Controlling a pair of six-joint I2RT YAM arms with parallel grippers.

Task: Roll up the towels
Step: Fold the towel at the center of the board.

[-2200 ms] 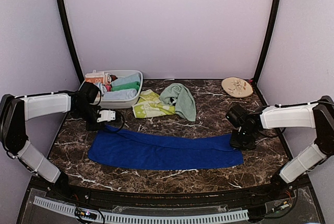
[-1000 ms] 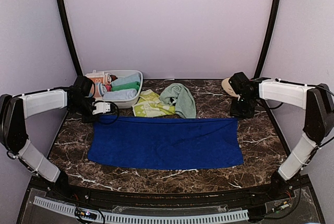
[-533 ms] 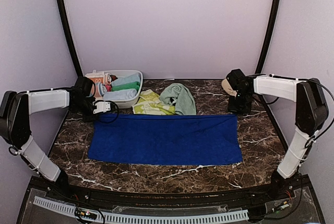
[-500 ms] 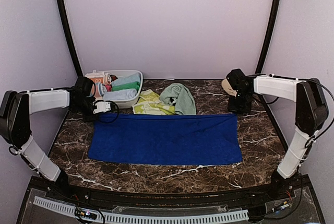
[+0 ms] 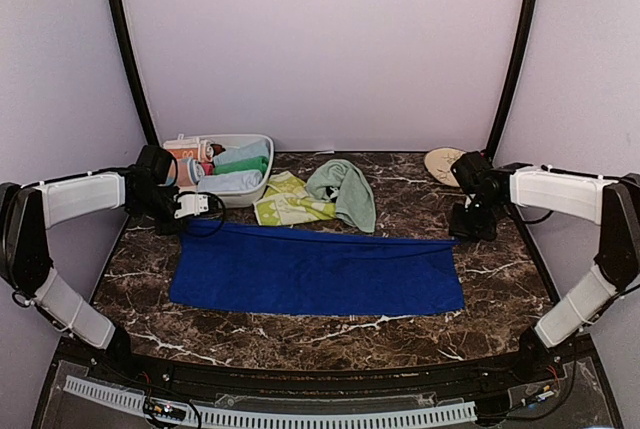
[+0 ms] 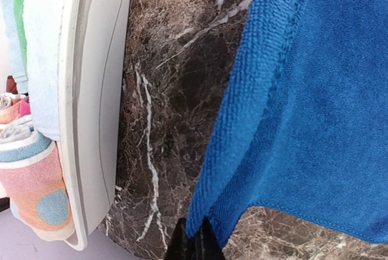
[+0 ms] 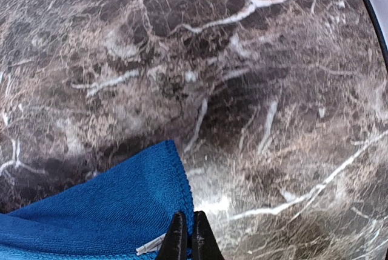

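Note:
The long royal blue towel (image 5: 320, 274) lies spread across the marble table (image 5: 500, 279). My left gripper (image 5: 192, 219) is shut on its far left corner, and the wrist view shows the blue cloth (image 6: 315, 120) pinched at the fingertips of that gripper (image 6: 195, 245). My right gripper (image 5: 463, 235) is shut on the far right corner, with the cloth's hem (image 7: 109, 217) caught between the jaws of the gripper (image 7: 187, 239). A crumpled mint green towel (image 5: 345, 189) and a yellow-green patterned towel (image 5: 285, 201) lie behind it.
A white basket (image 5: 250, 189) holding several rolled towels stands at the back left, with its rim (image 6: 91, 108) close to my left gripper. A round beige plate (image 5: 445, 162) sits at the back right, just behind my right arm.
Both grippers have drawn the towel's far edge toward the far side, then a little back toward the near side. The right gripper has moved toward the plate, then away from it, rightward and nearer. The towel now looks narrower front to back.

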